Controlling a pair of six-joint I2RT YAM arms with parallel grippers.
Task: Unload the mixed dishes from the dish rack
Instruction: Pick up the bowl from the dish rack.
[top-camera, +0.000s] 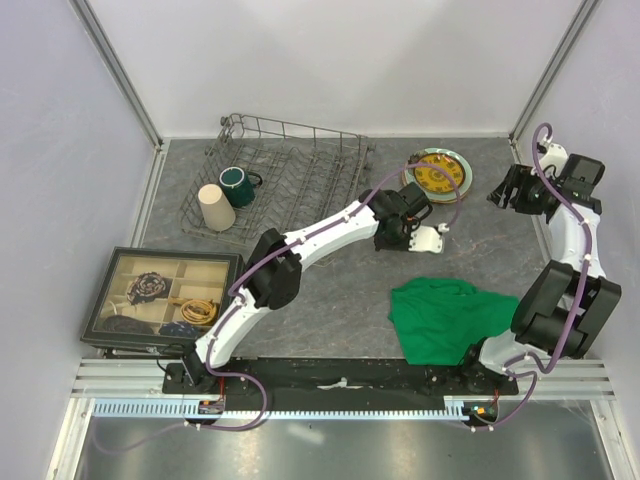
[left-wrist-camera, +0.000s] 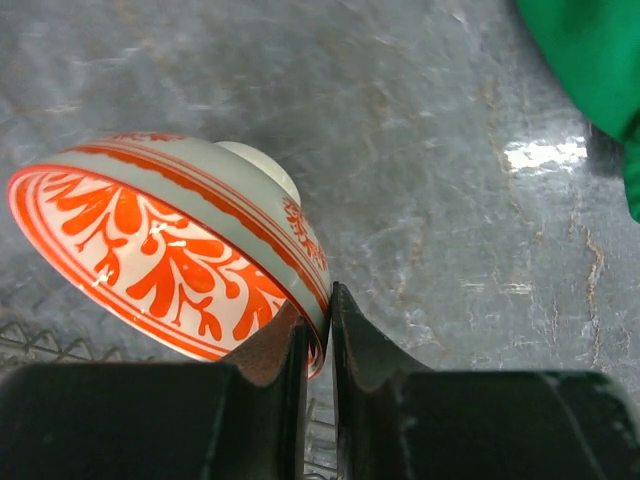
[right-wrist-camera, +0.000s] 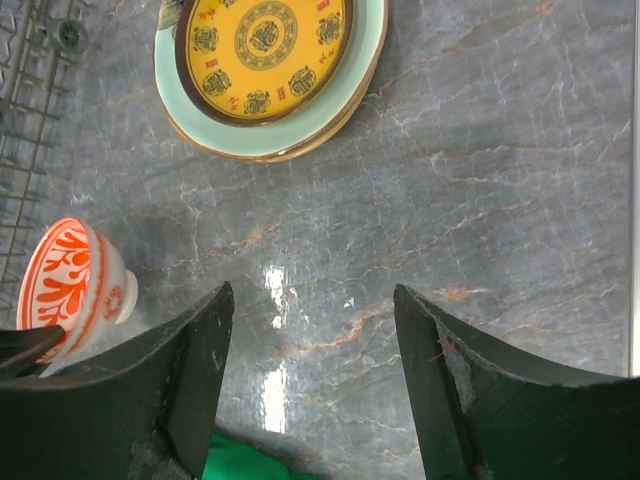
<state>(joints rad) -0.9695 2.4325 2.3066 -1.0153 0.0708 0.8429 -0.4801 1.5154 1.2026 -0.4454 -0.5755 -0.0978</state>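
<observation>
L gripper (left-wrist-camera: 320, 315) pinching red-and-white bowl (left-wrist-camera: 150, 240) rim, R gripper (right-wrist-camera: 312, 295) wide open

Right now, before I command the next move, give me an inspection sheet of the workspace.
Surface: grey stone-look table, no spills seen.
Job's things: dish rack holds dark green mug and tall beige cup; yellow-patterned plate sits on pale mint-green plate outside it; red-and-white bowl tilted, outside the rack.
Clutter: green cloth; black-framed compartment tray with small items.
Grippers: left gripper shut on the bowl's rim; right gripper open, empty.
Cables: purple cables along both arms, no snag seen.
Surroundings: white walls; nothing else seen.
</observation>
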